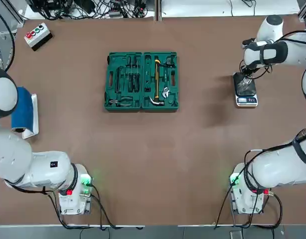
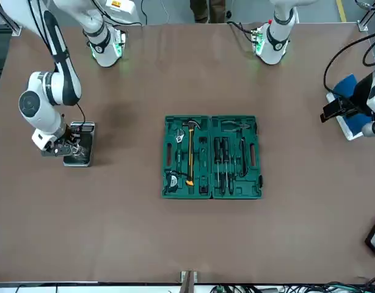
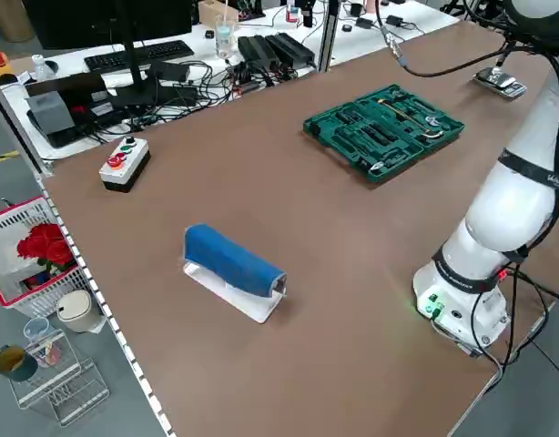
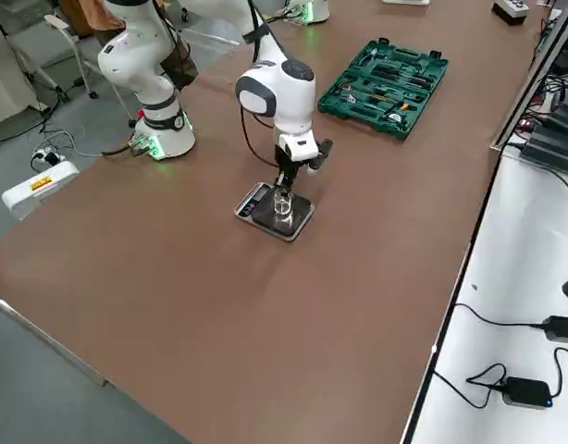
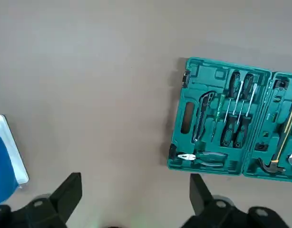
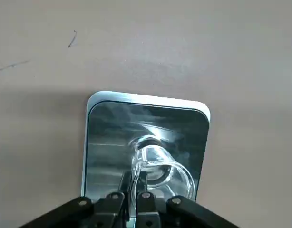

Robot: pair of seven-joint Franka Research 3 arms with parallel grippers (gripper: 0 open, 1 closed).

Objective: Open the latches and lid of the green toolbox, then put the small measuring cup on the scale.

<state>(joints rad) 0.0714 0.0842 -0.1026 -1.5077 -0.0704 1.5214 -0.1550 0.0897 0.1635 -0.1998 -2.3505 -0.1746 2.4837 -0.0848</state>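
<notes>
From the top, you had the toolbox (image 1: 141, 81) open, lid back, beside the roll (image 1: 24, 110). From the right side, your cup (image 4: 283, 204) was over the scale (image 4: 275, 212). At the left wrist, your left gripper's (image 5: 135, 190) fingers were apart. At the right wrist, your right gripper (image 6: 135, 176) was clamped on the cup's wall.

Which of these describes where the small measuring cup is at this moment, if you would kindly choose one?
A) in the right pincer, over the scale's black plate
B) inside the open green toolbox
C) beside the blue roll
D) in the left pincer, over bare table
A: the right pincer is closed on the clear cup's wall, over the scale's black plate.
</notes>
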